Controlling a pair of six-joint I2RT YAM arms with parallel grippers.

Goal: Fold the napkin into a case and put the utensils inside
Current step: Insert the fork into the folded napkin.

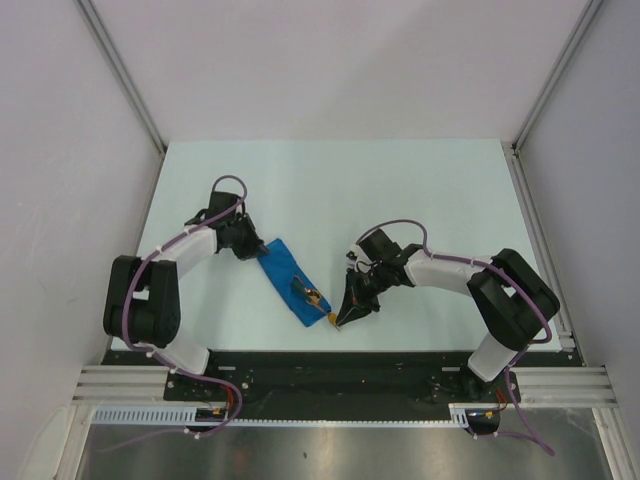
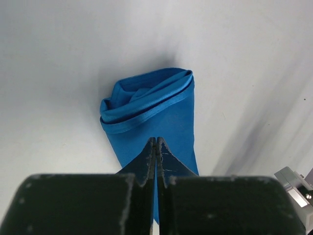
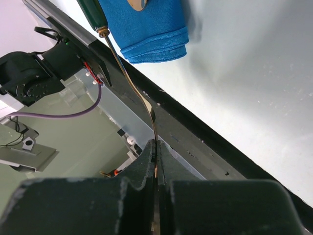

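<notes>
Item: soft blue cloth case [image 1: 288, 280], narrow oblong, hemmed, lying 11-to-5 on my tabletop [image 1: 400, 190]. Left claw [image 2: 156, 147] pinches its 11 o'clock end. Right claw [image 3: 155, 147], angled down, clamps a slim gold-necked utensil [image 3: 122, 63] at 5.

A narrow folded royal-blue cloth case [image 1: 288, 280] lies flat, one end pinched in the left jaws. The right jaws pinch the head of a gold-headed, dark-green-handled utensil [image 3: 92, 12], its handle at the case's other end. A second utensil [image 1: 305, 292] lies on top of the case.

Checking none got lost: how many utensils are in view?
2. The held utensil is pinched by its gold end in the right pincer, green handle beside the napkin; the second utensil lies on that napkin. Folds could hide more.
</notes>
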